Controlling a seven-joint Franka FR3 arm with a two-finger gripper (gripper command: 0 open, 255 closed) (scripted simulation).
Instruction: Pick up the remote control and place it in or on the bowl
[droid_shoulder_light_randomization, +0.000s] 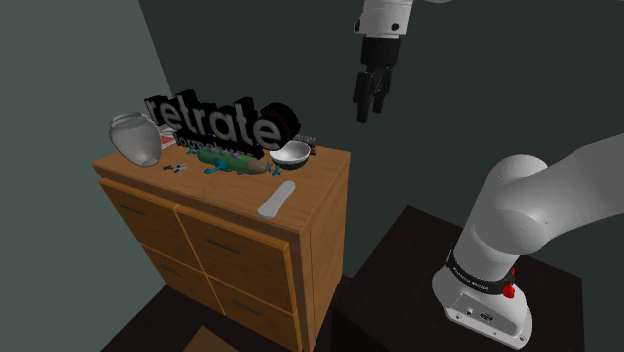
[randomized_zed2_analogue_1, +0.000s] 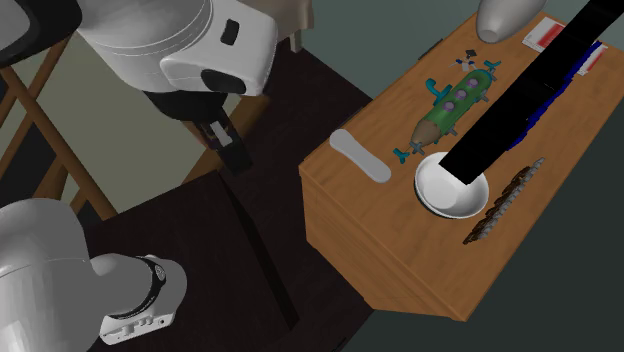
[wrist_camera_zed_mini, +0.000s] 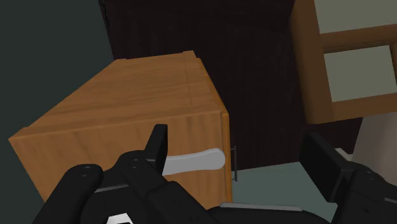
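Hand (droid_shoulder_light_randomization: 370, 108) high in the air, off the shoulder view's right of the wooden dresser (droid_shoulder_light_randomization: 300, 235), well above its top. Fingers (wrist_camera_zed_mini: 158, 145) spread apart, nothing between them. Remote control (droid_shoulder_light_randomization: 277, 198), pale grey and long, lies flat on the dresser top near the edge, untouched. White bowl (droid_shoulder_light_randomization: 292, 153) sits upright further back, apart from the remote. Beside the bowl a green toy (droid_shoulder_light_randomization: 230, 162); a grey vase (droid_shoulder_light_randomization: 137, 138) at the far corner.
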